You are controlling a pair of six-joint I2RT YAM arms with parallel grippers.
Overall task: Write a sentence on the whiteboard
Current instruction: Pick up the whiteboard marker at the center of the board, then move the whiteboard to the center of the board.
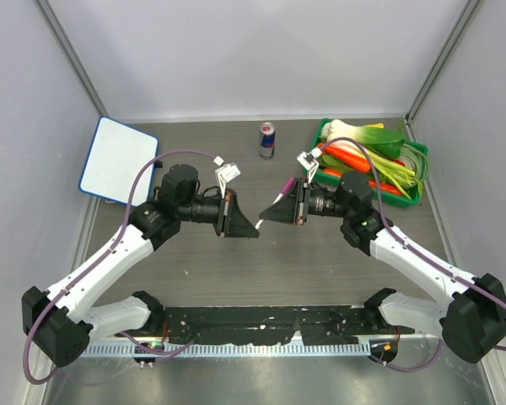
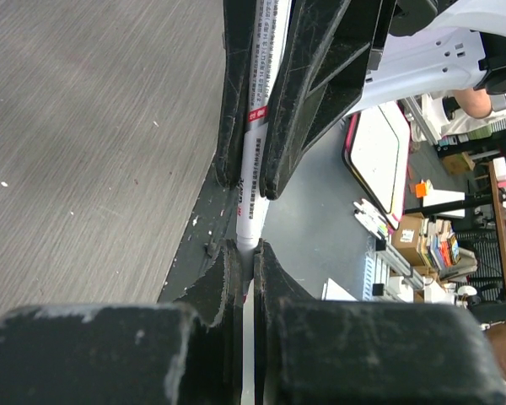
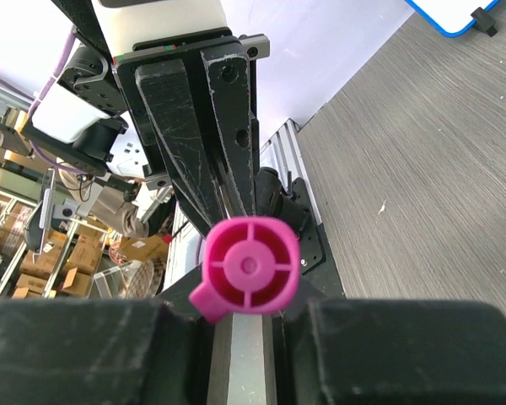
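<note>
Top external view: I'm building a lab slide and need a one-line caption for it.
Left gripper and right gripper both clamp one pink-capped marker mid-table; the blank whiteboard lies far left.

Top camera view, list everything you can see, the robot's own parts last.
whiteboard: one, white with a blue rim, far left of the table, no writing visible
can: one, blue and silver, upright, far middle
basket: one, green, far right
vegetables: several, green, white and orange, in the basket
marker: one, white barrel with a pink cap, in the air at the centre
table: one, grey wood grain
left end effector: one, black, shut on the marker
right end effector: one, black, shut on the marker
</note>
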